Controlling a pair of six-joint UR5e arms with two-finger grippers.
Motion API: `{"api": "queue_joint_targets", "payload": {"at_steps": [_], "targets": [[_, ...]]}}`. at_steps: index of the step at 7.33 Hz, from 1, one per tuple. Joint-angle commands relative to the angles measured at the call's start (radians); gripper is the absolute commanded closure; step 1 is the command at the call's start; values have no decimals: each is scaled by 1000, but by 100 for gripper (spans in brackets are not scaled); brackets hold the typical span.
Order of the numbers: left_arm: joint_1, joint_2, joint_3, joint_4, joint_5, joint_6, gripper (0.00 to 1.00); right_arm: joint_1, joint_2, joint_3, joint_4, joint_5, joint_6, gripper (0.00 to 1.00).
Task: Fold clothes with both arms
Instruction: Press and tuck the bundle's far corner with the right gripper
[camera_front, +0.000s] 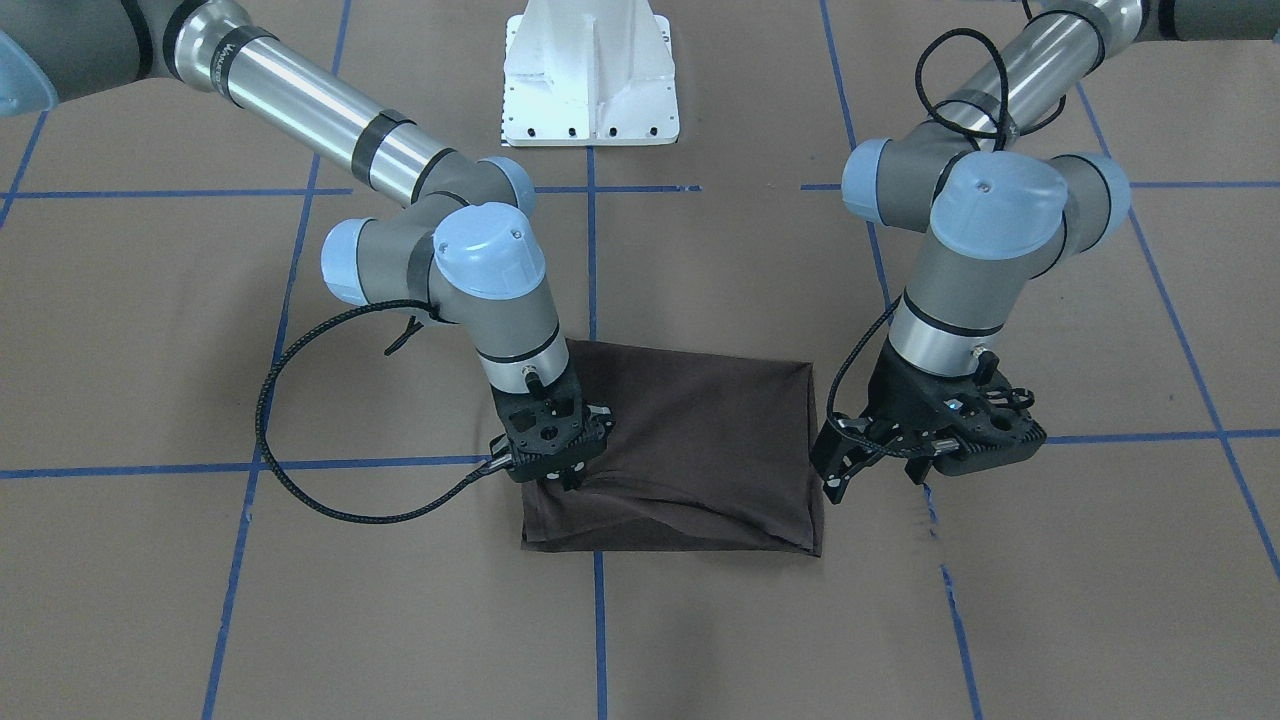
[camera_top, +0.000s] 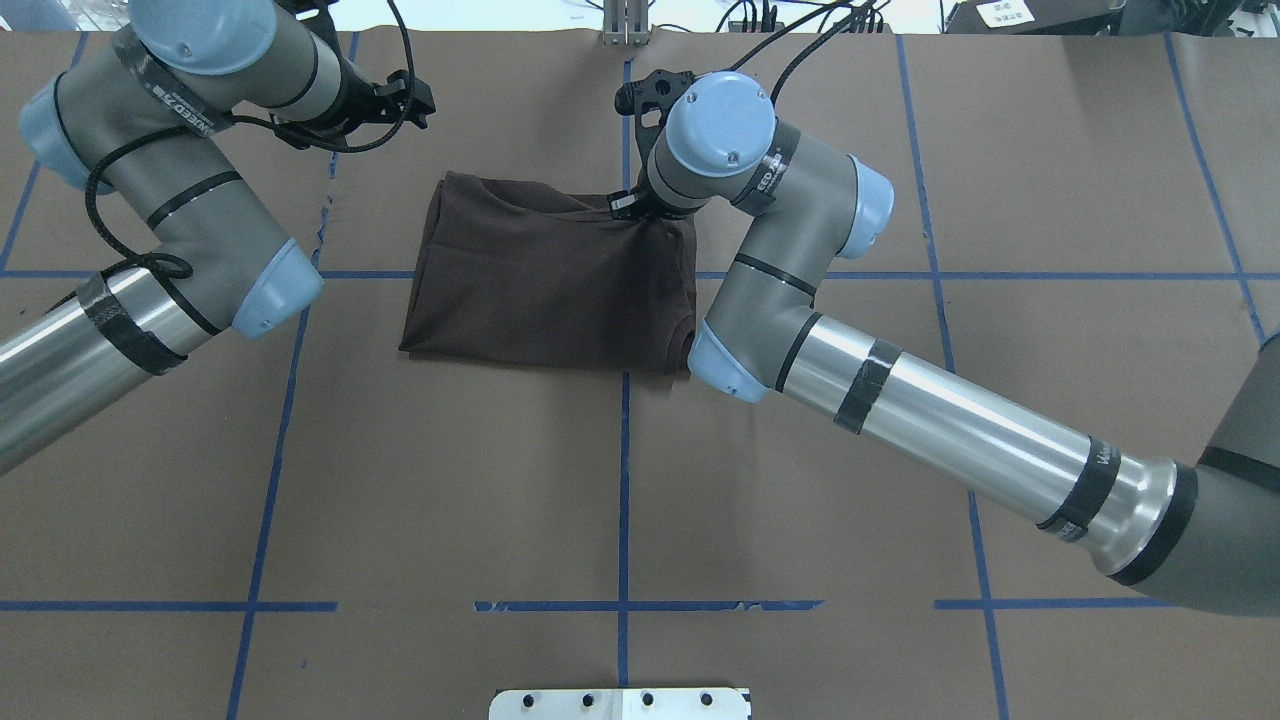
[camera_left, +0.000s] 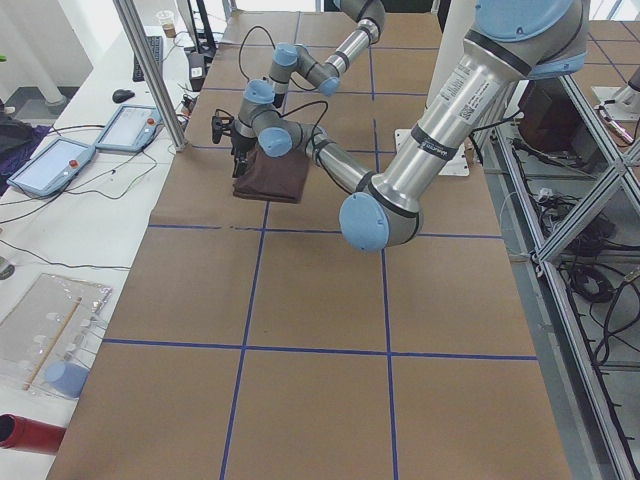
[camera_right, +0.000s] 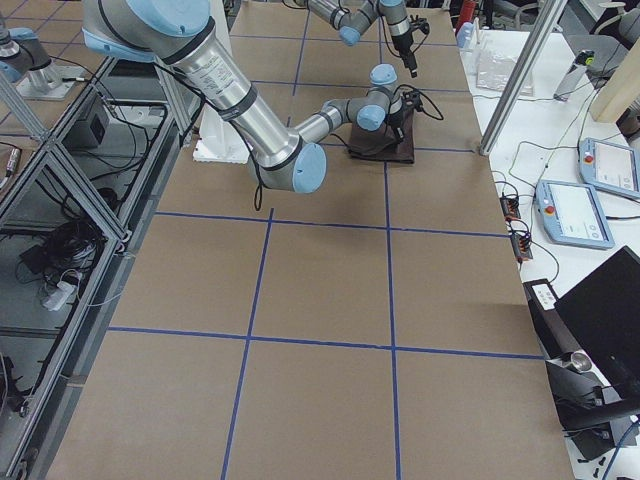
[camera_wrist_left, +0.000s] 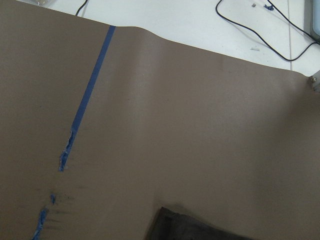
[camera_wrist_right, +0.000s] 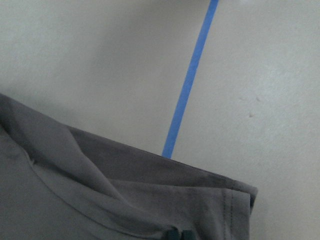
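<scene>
The dark brown T-shirt (camera_front: 700, 440) lies folded into a rough rectangle on the brown table cover, also seen in the overhead view (camera_top: 540, 280). My right gripper (camera_front: 560, 472) is shut on a pinch of cloth near the shirt's far right corner, and a ridge of fabric rises toward it; it also shows in the overhead view (camera_top: 625, 205). The right wrist view shows the lifted fold (camera_wrist_right: 100, 200). My left gripper (camera_front: 838, 470) hovers just off the shirt's side edge, open and empty; it also shows in the overhead view (camera_top: 405, 100). The left wrist view shows only a shirt corner (camera_wrist_left: 200, 230).
The white pedestal base (camera_front: 590, 80) stands at the robot's side of the table. Blue tape lines (camera_front: 595, 250) cross the brown cover, with a torn stretch (camera_front: 930, 510) near the left gripper. Operator pendants (camera_left: 55, 165) lie on the side table beyond the far edge.
</scene>
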Motion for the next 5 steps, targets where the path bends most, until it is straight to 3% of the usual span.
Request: {"api": "queue_joint_targets", "payload": {"at_steps": [1,2,4,5], "targets": [[-4,-1,0,0,0,0,0,30,1,-5,-2,0,1,61],[-4,-1,-2,0,0,0,0,28,1,-4,-1,0,1,1],[-6,-3,-5,0,-1,3,0,62,-5,-7,-7,20,-2,0],[-10,2,-27,0,-3,11,0,102,-42,4,-13,97,-11,0]]}}
